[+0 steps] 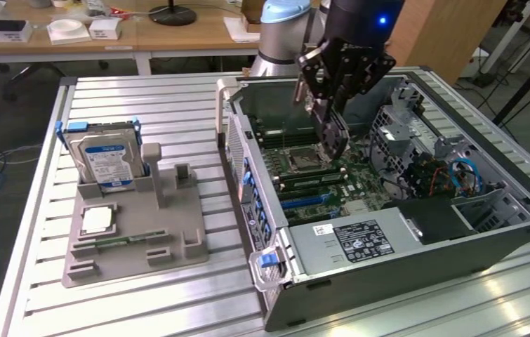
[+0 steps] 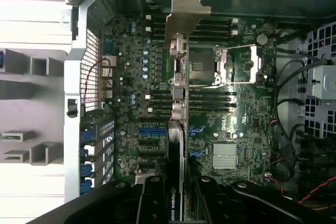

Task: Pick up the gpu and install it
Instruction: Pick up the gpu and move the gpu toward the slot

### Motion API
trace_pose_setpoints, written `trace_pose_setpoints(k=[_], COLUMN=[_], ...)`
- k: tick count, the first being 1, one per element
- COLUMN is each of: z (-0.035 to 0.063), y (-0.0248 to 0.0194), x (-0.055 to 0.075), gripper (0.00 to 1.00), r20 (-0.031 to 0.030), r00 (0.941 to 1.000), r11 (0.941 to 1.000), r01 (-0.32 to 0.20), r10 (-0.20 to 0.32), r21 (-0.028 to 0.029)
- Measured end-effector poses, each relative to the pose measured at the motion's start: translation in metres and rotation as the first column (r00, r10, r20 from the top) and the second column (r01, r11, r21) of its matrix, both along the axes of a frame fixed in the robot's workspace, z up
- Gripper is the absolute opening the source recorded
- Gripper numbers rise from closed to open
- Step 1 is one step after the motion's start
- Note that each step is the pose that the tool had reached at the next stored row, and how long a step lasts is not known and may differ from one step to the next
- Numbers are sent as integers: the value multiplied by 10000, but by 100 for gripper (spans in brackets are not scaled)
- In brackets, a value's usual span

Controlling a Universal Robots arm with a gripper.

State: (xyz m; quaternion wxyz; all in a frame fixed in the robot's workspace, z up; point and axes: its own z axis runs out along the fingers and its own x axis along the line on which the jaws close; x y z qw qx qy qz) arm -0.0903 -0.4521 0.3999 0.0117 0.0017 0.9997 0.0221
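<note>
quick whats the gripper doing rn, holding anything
Gripper: closed on the gpu, holding it upright on edge above the motherboard.

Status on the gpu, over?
Gripper shut on gpu, card on edge. Hanging over motherboard inside open case, not yet seated. No obstruction seen beneath.
</note>
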Motion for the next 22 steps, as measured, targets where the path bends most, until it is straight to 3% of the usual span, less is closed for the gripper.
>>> trace_pose_setpoints(k=[22], z=[-7], y=[0], x=[120], gripper=[26], r20=[0], r00=[10000], r11=[10000], r01=[1], r10=[-1], r21=[1])
